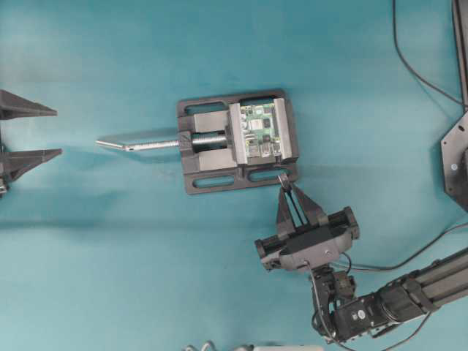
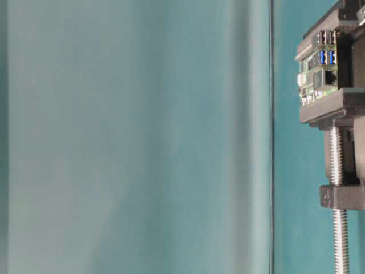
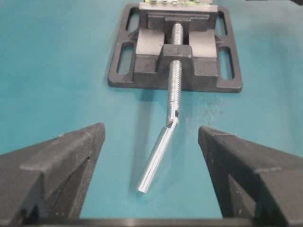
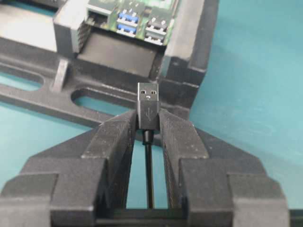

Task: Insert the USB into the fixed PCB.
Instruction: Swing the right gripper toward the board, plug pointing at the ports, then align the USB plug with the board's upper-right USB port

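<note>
The right gripper (image 4: 147, 124) pinched the USB (image 4: 147, 105) just short of the fixed PCB (image 4: 132, 14). Beyond the vise (image 3: 175, 52), the left gripper's fingers (image 3: 57, 161) gaped wide, holding nothing.

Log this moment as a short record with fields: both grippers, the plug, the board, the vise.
right gripper: shut on the small black USB plug, metal tip pointing toward the board
left gripper: open, holding nothing, apart from the vise
USB cable: thin, black, running back between the right fingers
green rectangular PCB: clamped in the black vise, its silver and blue USB ports facing the plug
plug position: short of the ports, not inserted
vise screw: silver threaded rod with a tilted handle
</note>
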`<state>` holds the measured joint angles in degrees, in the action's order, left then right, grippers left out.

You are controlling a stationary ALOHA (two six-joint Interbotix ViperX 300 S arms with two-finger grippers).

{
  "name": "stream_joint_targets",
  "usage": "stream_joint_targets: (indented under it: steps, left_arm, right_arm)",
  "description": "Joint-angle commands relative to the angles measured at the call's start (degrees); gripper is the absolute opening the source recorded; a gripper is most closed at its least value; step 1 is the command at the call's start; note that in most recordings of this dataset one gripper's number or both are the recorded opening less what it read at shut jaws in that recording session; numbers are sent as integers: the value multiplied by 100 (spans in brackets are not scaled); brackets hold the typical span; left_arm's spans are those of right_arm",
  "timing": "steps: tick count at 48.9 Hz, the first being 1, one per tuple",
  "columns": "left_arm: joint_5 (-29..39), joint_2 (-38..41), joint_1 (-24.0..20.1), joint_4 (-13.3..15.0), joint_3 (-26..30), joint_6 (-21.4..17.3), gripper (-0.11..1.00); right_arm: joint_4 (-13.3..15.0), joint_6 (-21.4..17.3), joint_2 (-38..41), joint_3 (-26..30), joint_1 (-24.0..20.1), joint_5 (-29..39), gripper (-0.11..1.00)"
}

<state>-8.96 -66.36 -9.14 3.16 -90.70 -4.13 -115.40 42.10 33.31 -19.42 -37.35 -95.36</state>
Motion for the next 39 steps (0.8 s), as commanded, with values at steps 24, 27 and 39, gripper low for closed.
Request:
stream_joint_targets:
  steps: [24,27,39]
  left_arm:
    - [-53,70,-9,-9,70,-9,96]
    - [-53,70,-9,-9,70,-9,96]
    - [-53,70,-9,-9,70,-9,96]
  right_arm:
    - [88,-343,-88,141,114,-211,21]
    - [114,-343,-88,149,123,-220,21]
    - [114,-343,-88,220,158,-220,22]
